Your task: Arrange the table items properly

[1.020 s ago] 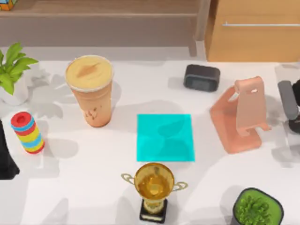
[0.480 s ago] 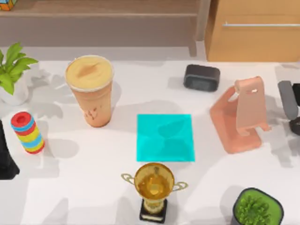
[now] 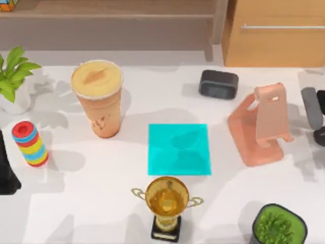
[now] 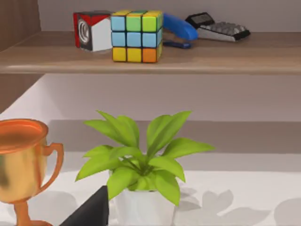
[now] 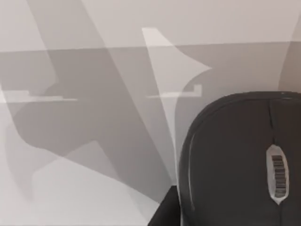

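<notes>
Where the table's left half lies, orange cup upright, creamy-topped.

Tall orange cup w/ creamy top, upright, rear-left of table, well left of right gripper, black oval mouse w/ scroll wheel, flat on table, close under right wrist cam

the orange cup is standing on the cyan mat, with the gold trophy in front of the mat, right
Not quite. The top view shows the orange cup standing on the bare white table, to the left of the cyan mat, not on it. The gold trophy does stand in front of the mat.
</notes>
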You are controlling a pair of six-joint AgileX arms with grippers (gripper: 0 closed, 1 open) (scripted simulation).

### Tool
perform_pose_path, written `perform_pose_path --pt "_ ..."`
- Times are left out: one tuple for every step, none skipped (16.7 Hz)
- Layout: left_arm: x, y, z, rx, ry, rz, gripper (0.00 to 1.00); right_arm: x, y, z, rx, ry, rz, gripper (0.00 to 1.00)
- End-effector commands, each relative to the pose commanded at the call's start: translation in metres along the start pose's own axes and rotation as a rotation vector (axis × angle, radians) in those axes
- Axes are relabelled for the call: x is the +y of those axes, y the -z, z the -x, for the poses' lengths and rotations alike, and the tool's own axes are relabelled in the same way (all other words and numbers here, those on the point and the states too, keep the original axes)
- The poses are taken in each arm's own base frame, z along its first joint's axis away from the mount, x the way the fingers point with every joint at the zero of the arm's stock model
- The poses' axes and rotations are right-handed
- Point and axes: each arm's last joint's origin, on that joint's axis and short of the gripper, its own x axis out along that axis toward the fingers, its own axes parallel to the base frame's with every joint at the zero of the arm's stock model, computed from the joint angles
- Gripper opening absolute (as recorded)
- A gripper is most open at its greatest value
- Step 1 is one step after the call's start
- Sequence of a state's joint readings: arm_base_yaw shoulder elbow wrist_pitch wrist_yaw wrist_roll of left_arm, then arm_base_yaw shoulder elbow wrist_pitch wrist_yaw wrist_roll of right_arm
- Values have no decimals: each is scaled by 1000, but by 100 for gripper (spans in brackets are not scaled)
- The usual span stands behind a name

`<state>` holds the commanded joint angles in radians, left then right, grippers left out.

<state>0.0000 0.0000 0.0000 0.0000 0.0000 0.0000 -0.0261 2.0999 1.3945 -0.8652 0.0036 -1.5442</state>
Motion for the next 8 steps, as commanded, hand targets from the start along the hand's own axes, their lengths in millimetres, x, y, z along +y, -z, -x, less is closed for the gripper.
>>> perform_pose_path --pt "0 0 0 0 0 0 100 -1 0 4 0 2 0 0" --pt "0 0 0 0 0 0 100 -3 0 11 0 4 0 0" --pt "0 0 0 0 0 0 100 -4 0 20 0 5 1 0" --pt "0 0 0 0 0 0 100 -5 1 31 -1 1 1 0" --pt "0 0 0 0 0 0 100 -4 1 43 0 -9 1 0" --pt "0 0 0 0 0 0 100 -3 1 56 0 -19 2 0" --pt "0 0 0 0 0 0 100 -2 0 69 0 -21 2 0" --pt "0 0 0 0 0 0 100 -1 0 81 0 -17 1 0"
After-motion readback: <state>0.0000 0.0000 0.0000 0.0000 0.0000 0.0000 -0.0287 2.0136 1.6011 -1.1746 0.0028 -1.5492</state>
